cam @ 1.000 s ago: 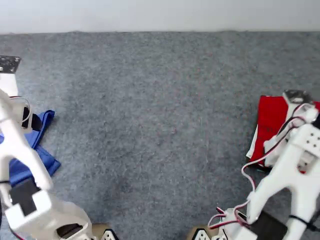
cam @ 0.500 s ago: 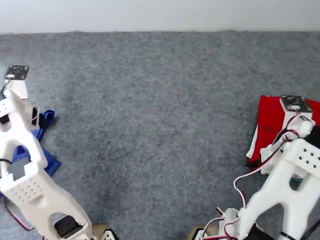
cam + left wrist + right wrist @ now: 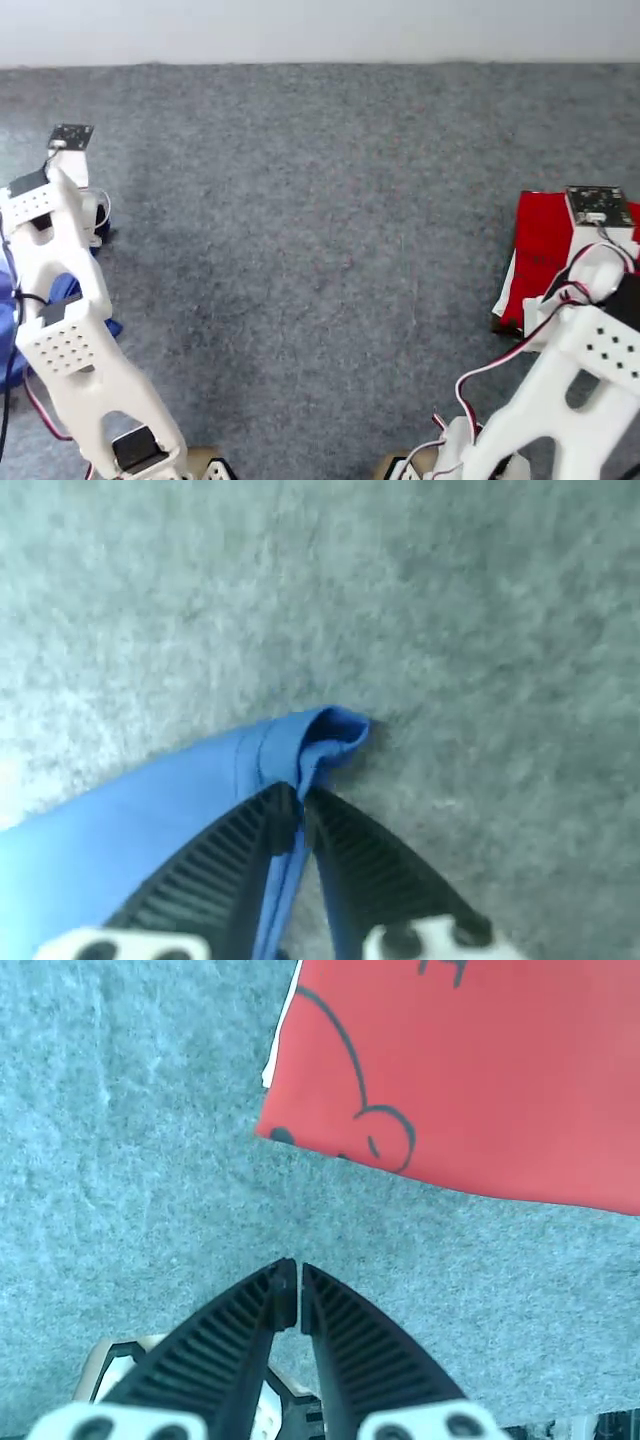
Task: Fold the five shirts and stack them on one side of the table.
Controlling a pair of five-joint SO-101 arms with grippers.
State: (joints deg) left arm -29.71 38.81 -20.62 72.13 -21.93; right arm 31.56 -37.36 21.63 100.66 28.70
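Left gripper clamps the blue shirt, a bunched edge poking just beyond its jaws.

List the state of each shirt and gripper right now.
left gripper: shut on a fold of the blue shirt.
blue shirt: bunched, not yet folded.
right gripper: shut, empty, over the mat.
red shirt: folded flat, white cloth edge under it.

light: bright, even, diffuse | shadows: faint, soft-edged on grey mat | wall beyond mat's far edge: washed-out white
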